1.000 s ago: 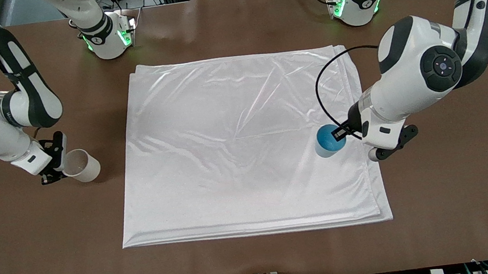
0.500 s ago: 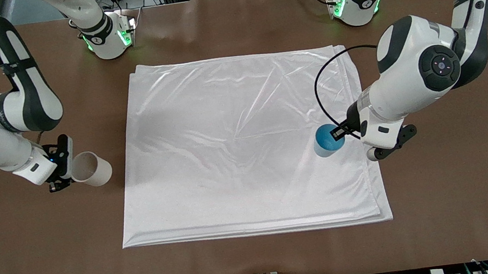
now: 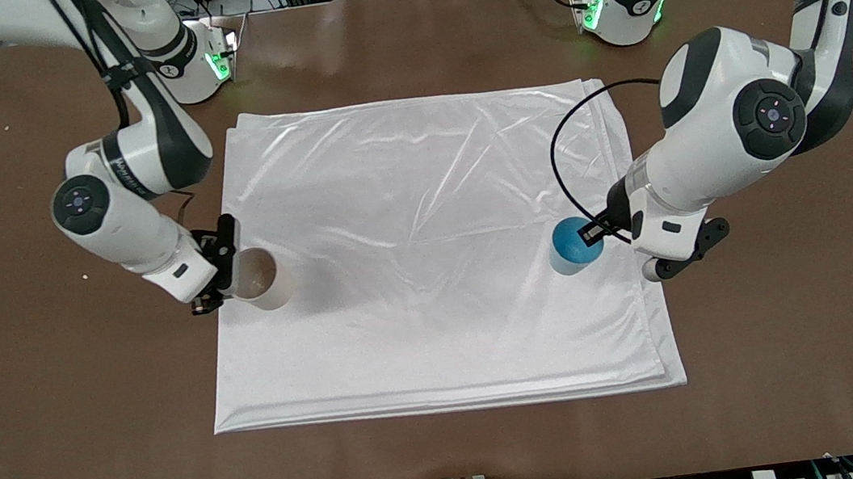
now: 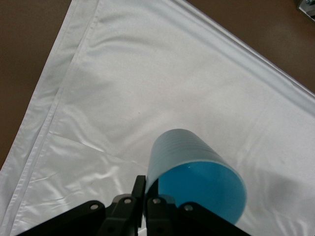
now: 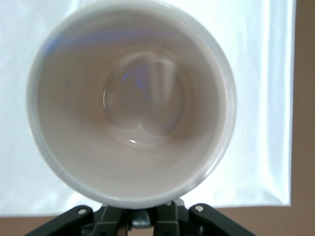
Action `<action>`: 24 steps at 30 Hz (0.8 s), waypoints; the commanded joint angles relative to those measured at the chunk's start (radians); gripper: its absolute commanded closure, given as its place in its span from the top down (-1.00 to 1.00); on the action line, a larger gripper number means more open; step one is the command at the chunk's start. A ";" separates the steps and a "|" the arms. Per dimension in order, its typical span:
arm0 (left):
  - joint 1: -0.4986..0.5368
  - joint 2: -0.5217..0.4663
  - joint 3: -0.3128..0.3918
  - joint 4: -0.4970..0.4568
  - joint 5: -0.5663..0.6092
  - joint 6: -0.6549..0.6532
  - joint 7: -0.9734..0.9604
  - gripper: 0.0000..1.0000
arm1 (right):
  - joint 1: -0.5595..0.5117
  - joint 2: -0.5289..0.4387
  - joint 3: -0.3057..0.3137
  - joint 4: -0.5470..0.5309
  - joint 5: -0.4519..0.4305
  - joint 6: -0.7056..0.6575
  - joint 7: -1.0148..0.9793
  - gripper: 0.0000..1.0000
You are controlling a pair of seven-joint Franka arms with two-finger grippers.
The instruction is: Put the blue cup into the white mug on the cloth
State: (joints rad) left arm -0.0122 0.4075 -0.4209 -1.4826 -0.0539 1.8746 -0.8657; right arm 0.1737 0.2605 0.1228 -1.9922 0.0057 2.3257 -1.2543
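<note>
Over the cloth (image 3: 428, 255), at its edge toward the right arm's end of the surface (image 3: 53, 448), we find the right end effector (image 3: 213, 275) clamped on the white mug (image 3: 263, 289), which it carries about upright, its pale inside (image 5: 132, 110) facing the right wrist camera; whether the mug's base touches the cloth we cannot tell; toward the left arm's end, over the cloth near its border, the left end effector (image 3: 593, 234) is closed on the rim of the blue cup (image 3: 575, 245), the mouth (image 4: 204, 189) of the cup turned upward and toward the front camera; in the left wrist view the cup (image 4: 194, 179) appears lifted above the cloth (image 4: 147, 88); the two vessels lie well apart, with most of the cloth's width between them. We judge the task to be at an early-middle stage: both vessels are grasped and both are over the cloth; what remains, as we read it, is to set the mug on the cloth, bring the cup above its opening, lower it inside and release.
</note>
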 commanded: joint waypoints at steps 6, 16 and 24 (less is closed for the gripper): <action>0.003 -0.009 -0.002 0.005 0.011 -0.018 -0.016 -1.00 | 0.187 0.069 -0.011 0.067 0.003 -0.017 0.238 -1.00; 0.003 -0.007 0.001 0.007 0.011 -0.017 -0.015 -1.00 | 0.297 0.200 -0.015 0.185 -0.039 -0.017 0.427 -1.00; 0.003 -0.001 0.004 0.007 0.031 -0.017 -0.013 -1.00 | 0.348 0.259 -0.017 0.197 -0.085 -0.006 0.525 -1.00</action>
State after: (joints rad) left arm -0.0112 0.4076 -0.4152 -1.4826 -0.0515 1.8740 -0.8657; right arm 0.4948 0.4716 0.1170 -1.8388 -0.0317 2.3265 -0.7991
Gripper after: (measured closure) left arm 0.952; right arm 0.806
